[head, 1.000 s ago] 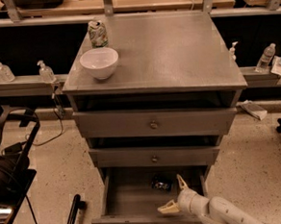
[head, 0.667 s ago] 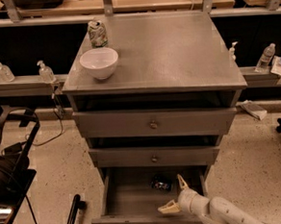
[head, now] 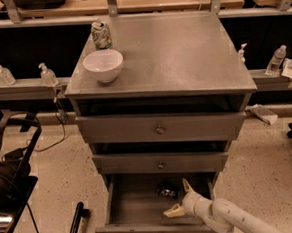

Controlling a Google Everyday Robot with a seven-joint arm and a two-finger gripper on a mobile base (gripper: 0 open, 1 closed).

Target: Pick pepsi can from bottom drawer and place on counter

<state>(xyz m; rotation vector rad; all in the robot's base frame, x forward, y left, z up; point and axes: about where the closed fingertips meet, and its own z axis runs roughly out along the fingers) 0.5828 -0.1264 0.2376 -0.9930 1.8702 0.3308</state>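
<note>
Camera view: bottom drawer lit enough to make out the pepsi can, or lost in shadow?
Camera view: the counter is evenly lit with a faint sheen. The bottom drawer is shadowed by the drawers above. The pepsi can near its back shows only as a dark shape with small glints. The pale hand, open inside the drawer front-right of the can, stands out.

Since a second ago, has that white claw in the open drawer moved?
No. The gripper stays open beside the pepsi can, behind the front wall of the bottom drawer.

Blurred, shadowed pepsi can near gripper in bottom drawer; arm edge-cropped.
</note>
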